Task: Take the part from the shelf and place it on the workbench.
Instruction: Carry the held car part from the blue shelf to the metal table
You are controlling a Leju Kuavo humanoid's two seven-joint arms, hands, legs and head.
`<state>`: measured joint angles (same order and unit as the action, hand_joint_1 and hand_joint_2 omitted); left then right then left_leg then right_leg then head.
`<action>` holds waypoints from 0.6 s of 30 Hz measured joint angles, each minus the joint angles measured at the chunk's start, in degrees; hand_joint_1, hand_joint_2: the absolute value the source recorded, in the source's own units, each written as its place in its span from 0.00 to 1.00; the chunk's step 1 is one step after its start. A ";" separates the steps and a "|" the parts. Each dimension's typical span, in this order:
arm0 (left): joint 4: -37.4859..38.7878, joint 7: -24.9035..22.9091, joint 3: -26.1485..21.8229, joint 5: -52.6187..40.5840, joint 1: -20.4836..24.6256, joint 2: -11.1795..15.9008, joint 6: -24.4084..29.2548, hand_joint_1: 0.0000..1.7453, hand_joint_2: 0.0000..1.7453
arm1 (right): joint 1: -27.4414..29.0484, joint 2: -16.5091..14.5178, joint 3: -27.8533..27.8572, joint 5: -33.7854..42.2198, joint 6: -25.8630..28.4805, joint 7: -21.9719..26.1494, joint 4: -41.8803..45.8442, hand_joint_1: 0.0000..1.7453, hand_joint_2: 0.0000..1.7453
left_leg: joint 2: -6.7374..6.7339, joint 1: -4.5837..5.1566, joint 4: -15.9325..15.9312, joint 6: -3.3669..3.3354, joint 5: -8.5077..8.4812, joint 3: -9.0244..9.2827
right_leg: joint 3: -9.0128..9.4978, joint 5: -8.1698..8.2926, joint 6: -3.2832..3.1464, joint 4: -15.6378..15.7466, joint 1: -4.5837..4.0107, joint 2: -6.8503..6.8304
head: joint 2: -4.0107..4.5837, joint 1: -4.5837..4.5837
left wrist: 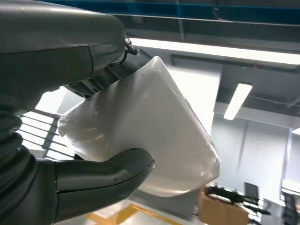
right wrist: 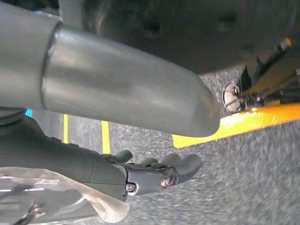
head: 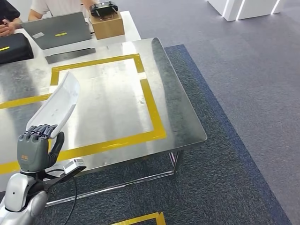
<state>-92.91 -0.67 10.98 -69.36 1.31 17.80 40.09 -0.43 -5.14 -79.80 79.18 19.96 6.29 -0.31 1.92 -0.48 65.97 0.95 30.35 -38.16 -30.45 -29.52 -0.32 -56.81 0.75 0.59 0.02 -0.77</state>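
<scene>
The white part is gripped by the left hand over the table's yellow-taped near edge; right hand hangs empty, fingers extended; no legible writing.

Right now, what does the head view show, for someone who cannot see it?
The robot's left hand holds a white part over a steel workbench marked with yellow tape. Beyond it sit a laptop and a cardboard box, with people behind.
</scene>
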 joint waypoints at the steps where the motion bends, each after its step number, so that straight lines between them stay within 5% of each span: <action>1: 0.00 -0.01 0.01 0.01 0.01 -0.01 -0.01 1.00 1.00 | 0.08 0.00 0.00 -0.01 0.00 0.00 0.00 0.00 0.00 | -0.92 -0.09 4.08 0.19 1.79 -1.91 | 0.04 -0.12 -0.17 -0.01 -0.08 -0.88 | 0.00 -0.07; 3: 0.01 -0.01 0.02 0.01 -0.13 -0.03 -0.01 1.00 1.00 | 0.21 0.00 0.00 -0.01 0.00 -0.01 0.00 0.00 0.00 | -1.43 -0.24 8.69 0.39 2.88 -4.03 | 0.20 -0.38 -0.26 -0.04 -0.16 -2.62 | 0.00 -0.07; 4: 0.02 -0.01 0.02 0.01 -0.17 -0.02 -0.01 1.00 1.00 | 0.24 0.00 0.00 -0.01 0.00 -0.02 0.00 0.00 0.00 | -1.56 -0.26 7.72 0.38 1.77 -3.46 | 0.36 -0.53 -0.21 -0.05 -0.17 -3.43 | 0.00 -0.08; 6: 0.02 -0.01 0.02 0.02 -0.19 -0.01 -0.01 1.00 1.00 | 0.23 0.00 0.00 -0.02 0.00 -0.02 0.00 0.00 0.00 | -3.11 -0.12 0.61 0.07 -2.01 0.34 | 0.93 -0.95 0.01 -0.05 -0.24 -4.90 | 0.00 -0.08; 8: 0.02 -0.01 0.04 0.03 -0.07 -0.02 0.00 1.00 1.00 | 0.19 0.00 0.01 0.00 0.01 -0.02 0.00 0.00 0.00 | -5.48 0.37 -5.85 -0.49 -3.77 3.75 | 1.08 -1.51 0.59 -0.13 -0.60 -5.93 | -0.01 -0.09; 9: 0.01 -0.01 0.04 0.03 -0.08 -0.02 0.01 1.00 1.00 | 0.16 0.00 0.02 0.06 0.03 -0.01 0.00 0.00 0.00 | -6.18 0.61 -7.20 -0.79 -3.68 4.43 | 1.08 -1.74 0.91 -0.11 -0.77 -6.39 | -0.01 -0.08; 12: -0.01 -0.02 -0.03 0.07 -0.40 0.11 0.04 1.00 1.00 | -0.02 0.00 0.13 0.50 0.29 0.32 0.00 0.00 0.00 | -5.27 0.78 -7.72 -1.55 -3.46 4.63 | 1.89 -2.02 1.52 0.40 -0.88 -7.44 | -0.01 0.02; 16: -0.01 -0.03 -0.05 0.04 -0.51 0.16 0.02 1.00 1.00 | -0.43 0.02 0.52 0.62 0.42 0.62 0.00 0.00 0.00 | -4.78 0.65 -8.11 -1.69 -3.60 4.99 | 2.04 -2.01 -0.44 0.89 -1.04 -7.35 | -0.02 0.69; 18: 0.00 -0.03 -0.05 0.00 -0.57 0.17 0.02 1.00 1.00 | -0.51 0.02 0.68 0.62 0.42 0.64 0.00 0.00 0.00 | -4.82 0.73 -8.08 -1.82 -3.44 4.98 | 2.03 -1.88 -0.53 0.96 -1.00 -7.21 | -0.01 0.74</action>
<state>-92.91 -0.70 10.93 -69.37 0.74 17.97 40.11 -0.94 -5.11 -79.12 79.80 20.37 6.93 -0.31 -2.90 0.26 57.89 -0.87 26.91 -33.17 -28.42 -31.40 -0.84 -55.86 -0.25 -6.61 0.02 -0.03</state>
